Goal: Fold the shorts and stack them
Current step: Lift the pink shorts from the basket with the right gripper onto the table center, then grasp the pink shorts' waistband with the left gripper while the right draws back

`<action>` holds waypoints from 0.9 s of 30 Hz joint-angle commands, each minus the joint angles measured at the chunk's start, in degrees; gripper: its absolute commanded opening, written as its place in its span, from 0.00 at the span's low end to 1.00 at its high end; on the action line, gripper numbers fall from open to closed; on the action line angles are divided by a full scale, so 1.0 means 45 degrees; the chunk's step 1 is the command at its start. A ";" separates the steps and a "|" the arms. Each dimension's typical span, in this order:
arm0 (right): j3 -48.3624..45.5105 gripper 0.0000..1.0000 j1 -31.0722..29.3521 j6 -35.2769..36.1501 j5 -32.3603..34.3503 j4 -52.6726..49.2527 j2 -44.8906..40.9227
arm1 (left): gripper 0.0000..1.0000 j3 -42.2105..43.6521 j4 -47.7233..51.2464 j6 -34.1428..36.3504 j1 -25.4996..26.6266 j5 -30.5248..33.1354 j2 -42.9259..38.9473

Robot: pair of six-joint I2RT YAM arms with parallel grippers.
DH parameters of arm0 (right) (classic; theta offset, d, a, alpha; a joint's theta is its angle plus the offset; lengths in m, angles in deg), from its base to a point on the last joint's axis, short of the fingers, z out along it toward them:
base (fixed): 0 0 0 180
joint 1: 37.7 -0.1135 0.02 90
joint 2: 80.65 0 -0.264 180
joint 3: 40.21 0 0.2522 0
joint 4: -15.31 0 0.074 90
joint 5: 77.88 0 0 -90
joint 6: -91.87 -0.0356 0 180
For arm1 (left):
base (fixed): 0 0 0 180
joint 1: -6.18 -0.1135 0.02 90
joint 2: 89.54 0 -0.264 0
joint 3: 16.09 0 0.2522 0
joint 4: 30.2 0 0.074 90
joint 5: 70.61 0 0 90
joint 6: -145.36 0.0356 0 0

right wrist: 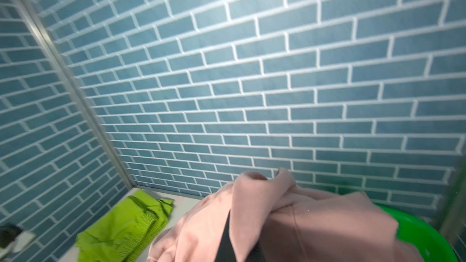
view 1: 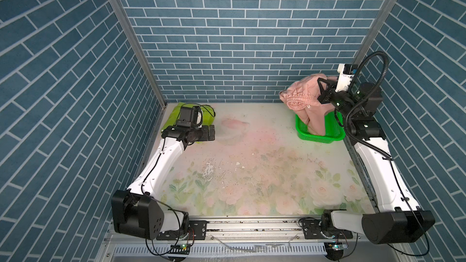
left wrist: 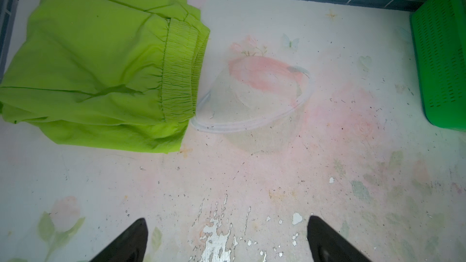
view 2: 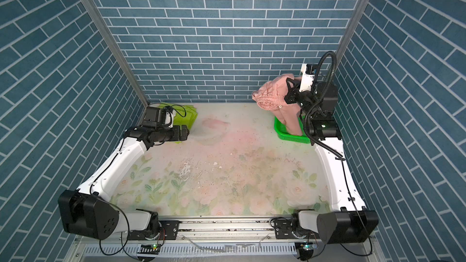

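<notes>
**Layout.** The surface (view 1: 252, 172) carries 2 pairs of shorts and 1 basket. The folded shorts (view 1: 172, 119) (view 2: 186, 118) (left wrist: 100, 71) (right wrist: 121, 228) lie flat in the far-left corner, close to the left edge. The basket (view 1: 315, 137) (view 2: 290, 137) (left wrist: 438, 59) (right wrist: 423, 233) stands in the far-right corner, well apart from them. The held shorts (view 1: 302, 97) (view 2: 271, 94) (right wrist: 315, 218) hang from the right fingers (view 1: 320, 84) (view 2: 288, 83) above the basket, with their lower ends inside it. The left fingers (view 1: 210, 129) (view 2: 184, 132) (left wrist: 131, 240) stand over the surface, just beside the folded shorts on their near-right side.

My left arm (view 1: 156, 167) reaches to ten o'clock, left hand (view 1: 211, 132) low (aimed at three o'clock), fingers (left wrist: 126, 245) spread wide. My right arm (view 1: 375, 170) reaches to two o'clock, right hand (view 1: 324, 91) raised, pinched closed.
</notes>
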 commanded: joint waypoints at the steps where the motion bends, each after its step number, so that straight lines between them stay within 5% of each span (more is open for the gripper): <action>1: 0.1239 0.00 -0.0897 0.0084 -0.1262 -0.2040 -0.0467 | 1.00 -0.0320 0.0690 0.0071 0.0055 0.0552 -0.0708; 6: 0.1799 0.00 -0.3513 -0.0284 0.0149 -0.4756 -0.0414 | 1.00 -0.1574 0.2339 0.0652 0.0055 0.0652 -0.0950; 11: 0.1253 0.00 -0.4918 -0.1046 -0.0323 -0.6430 0.0399 | 1.00 -0.2852 0.4078 0.1209 0.0054 0.1170 -0.1115; 20: 0.0677 0.00 -0.4648 -0.1066 -0.2230 -0.6825 0.5382 | 1.00 -0.2081 0.3777 0.1912 0.0215 -0.2433 -0.1187; 25: 0.3089 0.00 -0.4090 -0.1106 -0.3485 -0.7225 0.9213 | 1.00 -0.1046 0.3013 0.2498 0.2048 -0.1653 -0.0519; 27: 0.4189 0.12 -0.3915 -0.1113 -0.3747 -0.7421 1.0213 | 1.00 -0.0752 0.2642 0.2897 0.3058 -0.1587 -0.0056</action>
